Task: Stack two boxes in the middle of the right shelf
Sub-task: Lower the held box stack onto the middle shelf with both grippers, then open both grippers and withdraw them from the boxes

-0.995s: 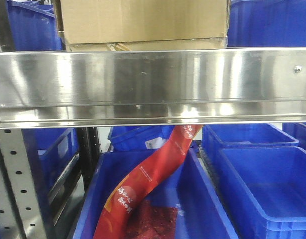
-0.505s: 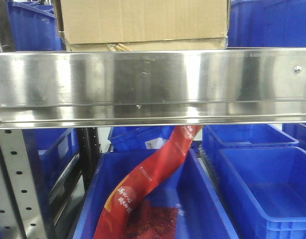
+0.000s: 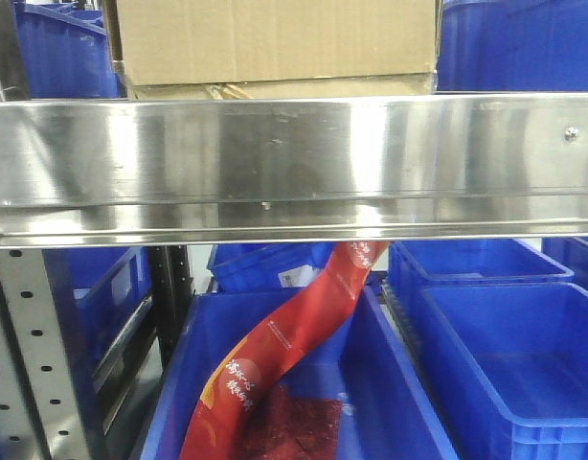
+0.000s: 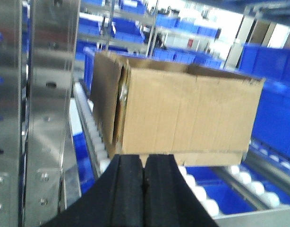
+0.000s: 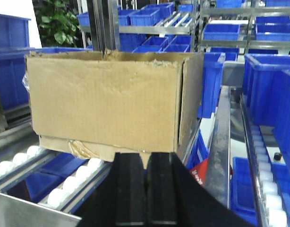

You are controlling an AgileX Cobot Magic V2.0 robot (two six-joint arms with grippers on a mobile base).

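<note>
One brown cardboard box (image 3: 275, 38) sits on the white rollers of the stainless-steel shelf (image 3: 294, 153), behind its wide shiny front lip. In the left wrist view the box (image 4: 183, 113) stands just beyond my left gripper (image 4: 144, 163), whose jaws are shut with nothing between them. In the right wrist view the box (image 5: 107, 104) stands just beyond my right gripper (image 5: 146, 161), which is also shut and empty. A crumpled yellowish tape scrap (image 5: 83, 149) hangs at the box's bottom edge. I see no second box apart from it.
Grey perforated uprights (image 3: 31, 355) (image 4: 48, 94) stand at the left. Blue bins (image 3: 505, 355) fill the level below, one holding a red bag (image 3: 284, 355). More blue bins (image 5: 272, 85) sit beside and behind the box. White rollers (image 5: 64, 189) run under it.
</note>
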